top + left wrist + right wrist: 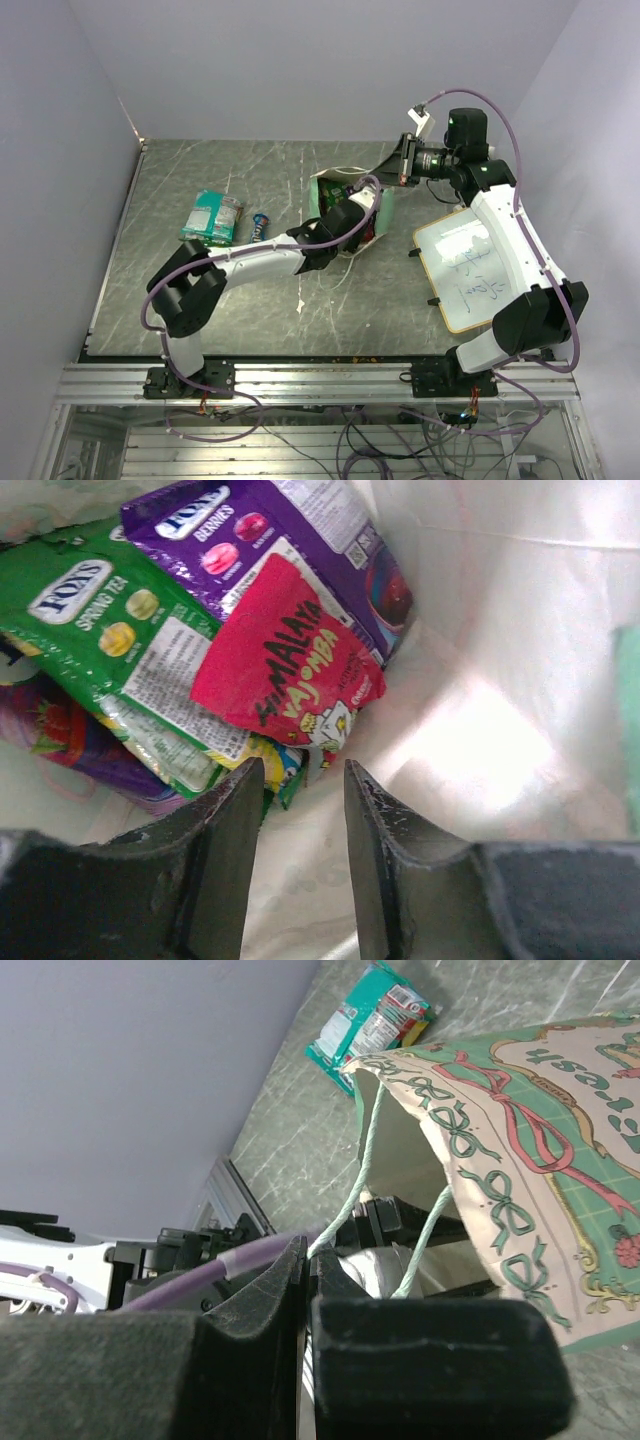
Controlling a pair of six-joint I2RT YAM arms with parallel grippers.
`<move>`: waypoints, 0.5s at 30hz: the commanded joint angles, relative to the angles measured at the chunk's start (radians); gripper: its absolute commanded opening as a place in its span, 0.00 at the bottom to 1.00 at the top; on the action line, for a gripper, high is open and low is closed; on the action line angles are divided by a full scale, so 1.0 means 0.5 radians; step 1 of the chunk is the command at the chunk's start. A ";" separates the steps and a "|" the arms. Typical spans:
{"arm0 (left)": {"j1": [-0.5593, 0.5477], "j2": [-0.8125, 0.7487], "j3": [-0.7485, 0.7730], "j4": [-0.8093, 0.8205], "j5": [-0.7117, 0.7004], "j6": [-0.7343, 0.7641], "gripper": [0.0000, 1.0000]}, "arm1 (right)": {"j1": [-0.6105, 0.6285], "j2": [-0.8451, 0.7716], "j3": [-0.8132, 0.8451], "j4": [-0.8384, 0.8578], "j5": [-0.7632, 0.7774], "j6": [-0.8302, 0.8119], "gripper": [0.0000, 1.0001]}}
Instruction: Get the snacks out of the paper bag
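The paper bag [340, 190] stands mid-table, its printed side in the right wrist view [520, 1160]. My left gripper [300, 770] is open inside the bag, its tips just short of a small red packet [285, 660]. That packet lies on a green candy bag [110, 640] and a purple candy bag [270, 530]. My right gripper [310, 1255] is shut on the bag's mint string handle [345, 1200] and holds it up at the bag's far right [405, 160]. Green bags [212, 217] and a blue bar [261, 228] lie on the table left of the bag.
A wood-framed whiteboard [465, 270] lies on the table to the right, under my right arm. The green bags also show in the right wrist view [375, 1020]. Purple-grey walls close in the table at the back and sides.
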State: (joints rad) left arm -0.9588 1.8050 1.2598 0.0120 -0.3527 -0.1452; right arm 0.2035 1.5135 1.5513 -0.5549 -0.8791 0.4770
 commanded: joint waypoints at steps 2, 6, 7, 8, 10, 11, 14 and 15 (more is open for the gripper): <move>0.043 -0.152 -0.048 0.133 0.001 -0.023 0.46 | 0.007 -0.025 0.079 -0.027 0.018 -0.032 0.00; 0.050 -0.223 -0.117 0.180 0.089 -0.108 0.40 | 0.007 -0.021 0.082 -0.001 0.006 -0.012 0.00; 0.050 -0.244 -0.141 0.196 0.111 -0.125 0.39 | 0.007 -0.021 0.088 -0.007 0.009 -0.014 0.00; 0.050 -0.261 -0.160 0.209 0.134 -0.138 0.38 | 0.007 -0.018 0.094 -0.017 0.014 -0.023 0.00; 0.049 -0.285 -0.197 0.225 0.164 -0.152 0.38 | 0.007 -0.018 0.099 -0.028 0.017 -0.035 0.00; 0.050 -0.289 -0.214 0.233 0.165 -0.153 0.37 | 0.007 -0.020 0.095 -0.022 0.014 -0.031 0.00; 0.055 -0.299 -0.252 0.256 0.136 -0.165 0.34 | 0.007 -0.024 0.093 0.002 -0.001 -0.010 0.00; 0.055 -0.309 -0.270 0.274 0.131 -0.164 0.32 | 0.006 -0.028 0.094 0.009 -0.004 -0.003 0.00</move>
State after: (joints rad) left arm -0.9333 1.6749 1.1534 0.0868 -0.3035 -0.2066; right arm 0.2035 1.5135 1.5688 -0.5594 -0.8745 0.4740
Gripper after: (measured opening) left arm 0.341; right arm 0.014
